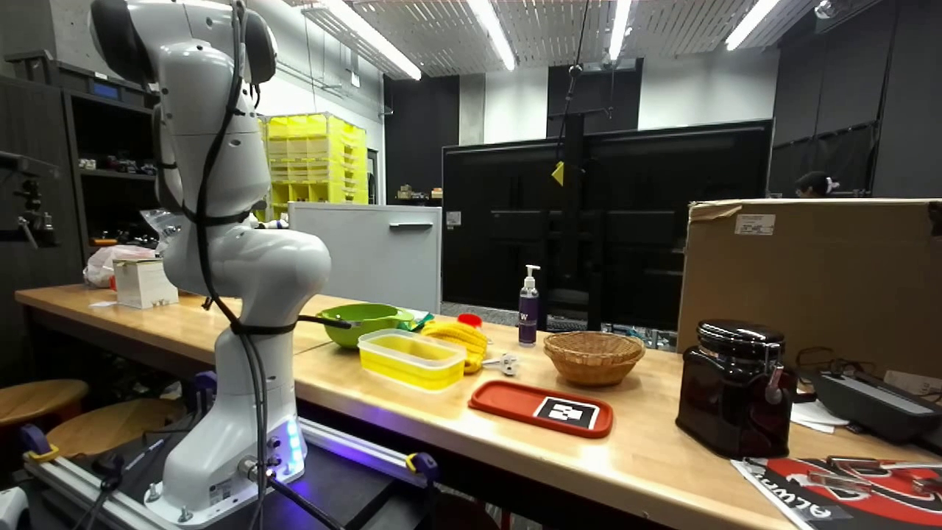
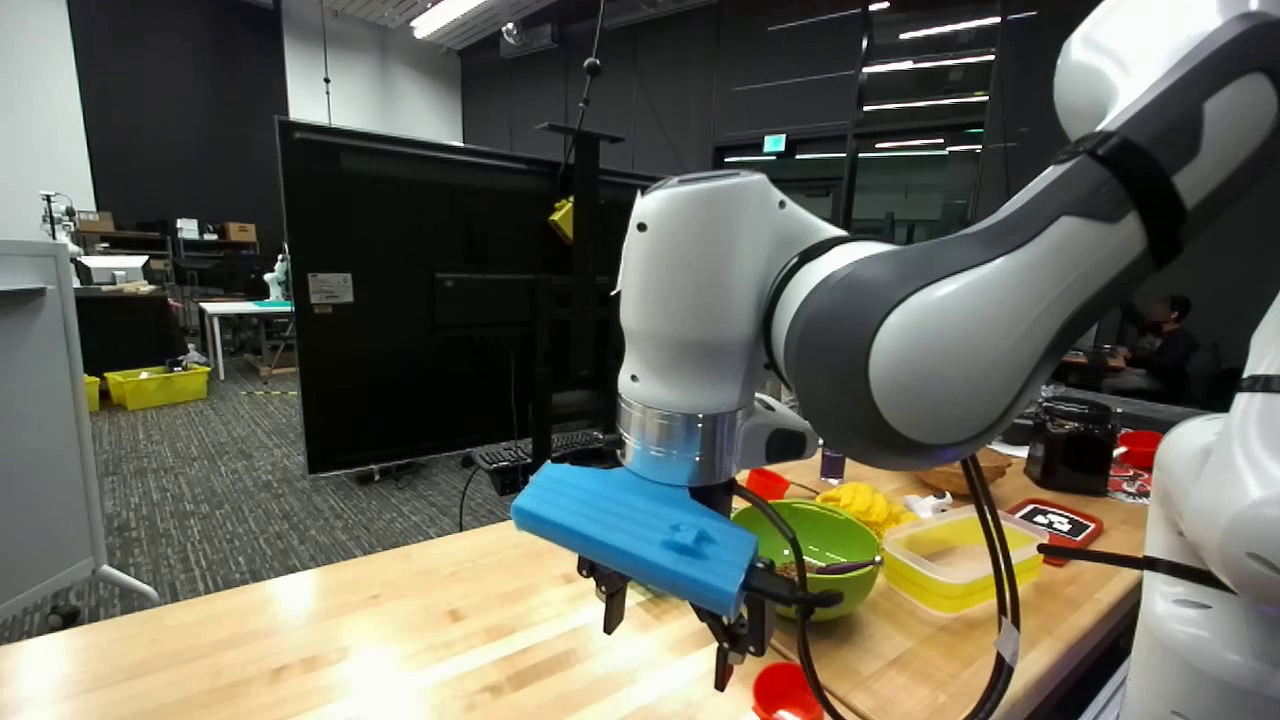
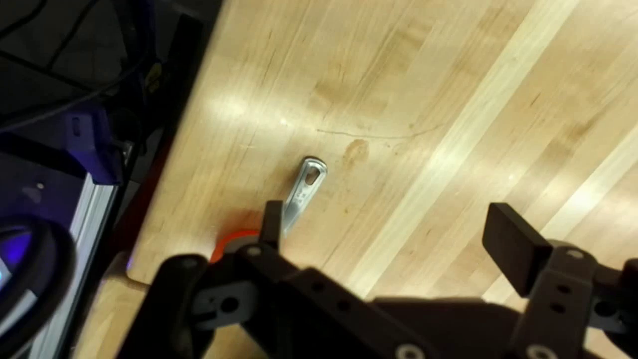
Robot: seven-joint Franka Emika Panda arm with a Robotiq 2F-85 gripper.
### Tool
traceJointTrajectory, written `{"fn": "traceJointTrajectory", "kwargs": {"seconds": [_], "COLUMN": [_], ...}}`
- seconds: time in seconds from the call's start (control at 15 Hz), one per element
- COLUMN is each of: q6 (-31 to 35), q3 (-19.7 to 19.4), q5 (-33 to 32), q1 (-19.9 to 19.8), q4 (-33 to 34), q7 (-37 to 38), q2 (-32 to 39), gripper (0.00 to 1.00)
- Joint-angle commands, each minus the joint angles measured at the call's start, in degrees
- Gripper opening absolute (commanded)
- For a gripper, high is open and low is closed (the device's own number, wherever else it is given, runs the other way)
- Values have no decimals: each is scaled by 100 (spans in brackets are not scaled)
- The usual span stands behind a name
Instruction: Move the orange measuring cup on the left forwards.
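The orange-red measuring cup (image 2: 787, 692) stands on the wooden table (image 2: 400, 620) at the bottom edge of an exterior view, partly cut off. In the wrist view a bit of its orange rim (image 3: 239, 235) and its metal handle (image 3: 304, 192) show; the left finger covers the rest. My gripper (image 2: 668, 645) hangs over the table, its fingers pointing down and spread wide. In the wrist view the gripper (image 3: 388, 234) is open with nothing between the fingers. The left finger overlaps the cup's handle in this view; I cannot tell the height between them. The gripper is out of view in the remaining exterior view.
A green bowl (image 2: 820, 545) and a yellow tub (image 2: 950, 585) stand beside the arm, with a yellow cloth (image 1: 460, 338) and another red cup (image 2: 767, 484) behind. A red tray (image 1: 508, 401), basket (image 1: 595, 361) and dark jar (image 1: 736, 397) stand farther along. The table edge (image 3: 174, 144) is close to the cup.
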Motion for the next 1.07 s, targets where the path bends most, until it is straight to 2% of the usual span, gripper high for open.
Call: {"fn": "traceJointTrajectory", "kwargs": {"seconds": [0.0,0.27,0.47,0.67,0.87,0.93,1.0], "q6": [-74,-208,-495,-1176,-2042,-2419,-2052], "q3": [-418,-933,-1789,-2621,-3180,-2978,-2557], "q5": [181,506,902,1268,1432,1590,1552], "q1": [329,610,1270,1812,1972,1619,1323], "q4": [77,-13,-191,-453,-748,-798,-466], "q7": [-1363,-3135,-4499,-5916,-7208,-7671,-7156], "q2": [-62,-308,-649,-1291,-2068,-2303,-1677], "gripper": [100,100,100,100,100,100,100]}}
